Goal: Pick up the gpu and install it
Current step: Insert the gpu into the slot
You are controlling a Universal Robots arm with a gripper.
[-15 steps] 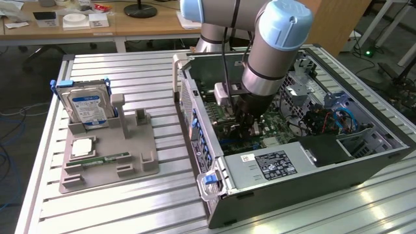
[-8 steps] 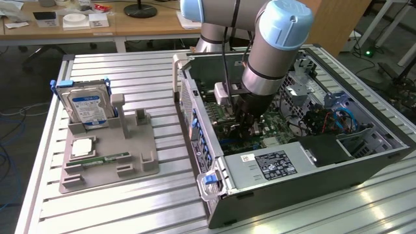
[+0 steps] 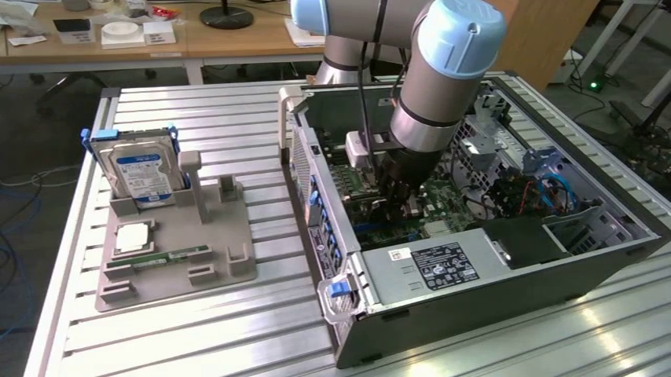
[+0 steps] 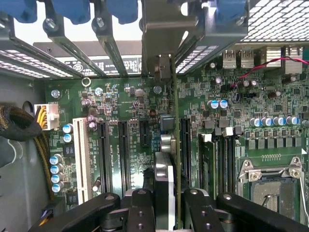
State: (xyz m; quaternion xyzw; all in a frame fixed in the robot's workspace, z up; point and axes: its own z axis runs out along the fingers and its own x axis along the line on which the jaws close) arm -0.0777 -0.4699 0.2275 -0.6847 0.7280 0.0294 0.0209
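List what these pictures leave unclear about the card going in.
- Wrist view: whether the graphics card, gripped by the end effector, is seated. It is edge-on and covers its own slot.
- Exterior view: the arm hides the card and much of the board.
- Exterior view: the black label has print too small to read.

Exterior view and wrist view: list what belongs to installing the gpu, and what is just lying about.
Belongs: gpu, gripper clamped on it, motherboard, computer case.
Lying about: hard drive, memory stick, grey tray.
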